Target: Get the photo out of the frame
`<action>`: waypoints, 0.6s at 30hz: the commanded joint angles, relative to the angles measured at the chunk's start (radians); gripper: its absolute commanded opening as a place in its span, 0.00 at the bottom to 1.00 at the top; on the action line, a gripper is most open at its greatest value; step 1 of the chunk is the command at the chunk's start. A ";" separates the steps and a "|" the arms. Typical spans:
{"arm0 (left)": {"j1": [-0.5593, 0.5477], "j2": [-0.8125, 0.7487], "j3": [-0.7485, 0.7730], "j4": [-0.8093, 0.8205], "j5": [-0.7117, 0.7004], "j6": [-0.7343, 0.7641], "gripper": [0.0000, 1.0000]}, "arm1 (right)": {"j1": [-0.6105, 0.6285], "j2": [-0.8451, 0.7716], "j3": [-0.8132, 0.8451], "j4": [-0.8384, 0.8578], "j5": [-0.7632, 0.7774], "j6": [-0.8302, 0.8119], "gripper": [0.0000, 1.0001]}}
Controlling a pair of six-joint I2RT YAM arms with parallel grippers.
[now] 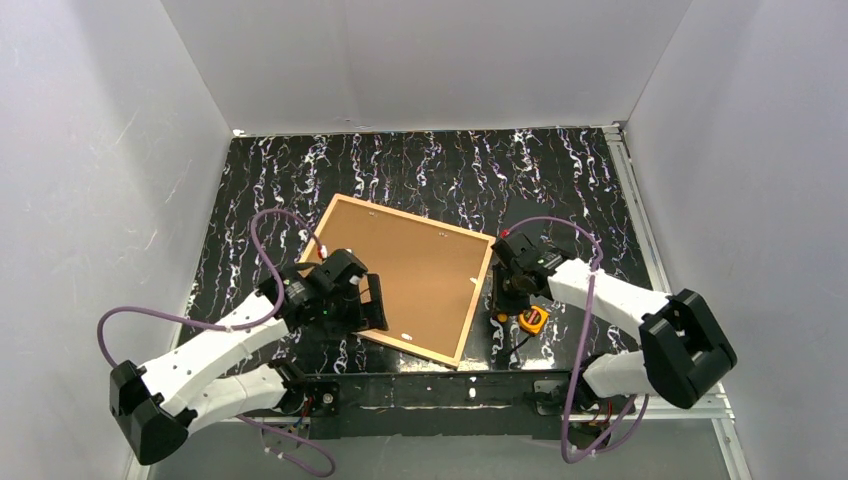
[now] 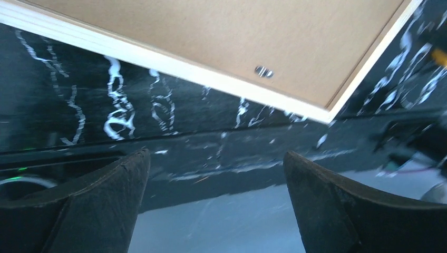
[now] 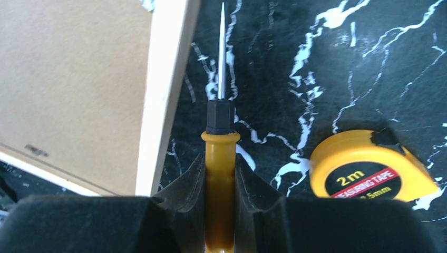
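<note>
- Top external view: the frame (image 1: 420,219) lies flat and skewed on the black, white-veined table (image 1: 560,180). The photo (image 1: 410,275) sits inside it, with only its brown board back showing.
- From above, the left gripper (image 1: 372,300) hangs over the frame's near-left edge and hides part of it. The right gripper (image 1: 508,292) stands just beside the frame's right edge, off the wood.
- A yellow tape measure (image 1: 533,320) rests on the table near the frame's right edge, close to the right gripper. A purple cable (image 1: 270,225) loops beyond the frame's left side.
- Only the left wrist view shows the left gripper's dark, rough-faced fingers (image 2: 105,200) spread wide with nothing between them. It also shows a small metal clip (image 2: 263,71) on the board, near the frame's pale strip.
- Only the right wrist view shows the right gripper clenched on a pointed tool (image 3: 220,153). The tool has an amber handle, a black collar and a thin steel shaft running alongside the frame's outer edge, apart from it.
- Up close, the tape measure is a rounded, glossy case labelled "2m".
</note>
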 commanded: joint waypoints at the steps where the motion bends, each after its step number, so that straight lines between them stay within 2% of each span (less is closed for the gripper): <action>1: 0.066 0.015 0.110 -0.315 0.130 0.430 0.98 | -0.042 0.067 0.044 0.005 0.014 -0.037 0.01; 6: 0.104 0.044 0.247 -0.403 0.102 0.589 0.98 | -0.059 0.160 0.133 0.061 -0.029 -0.173 0.01; 10: 0.127 0.093 0.277 -0.394 0.124 0.615 0.98 | -0.078 0.264 0.266 0.067 -0.031 -0.288 0.01; 13: 0.142 0.117 0.233 -0.333 0.173 0.578 0.98 | -0.106 0.343 0.383 0.050 -0.055 -0.345 0.01; 18: 0.161 0.089 0.088 -0.190 0.231 0.422 0.98 | -0.127 0.437 0.553 -0.021 -0.118 -0.364 0.01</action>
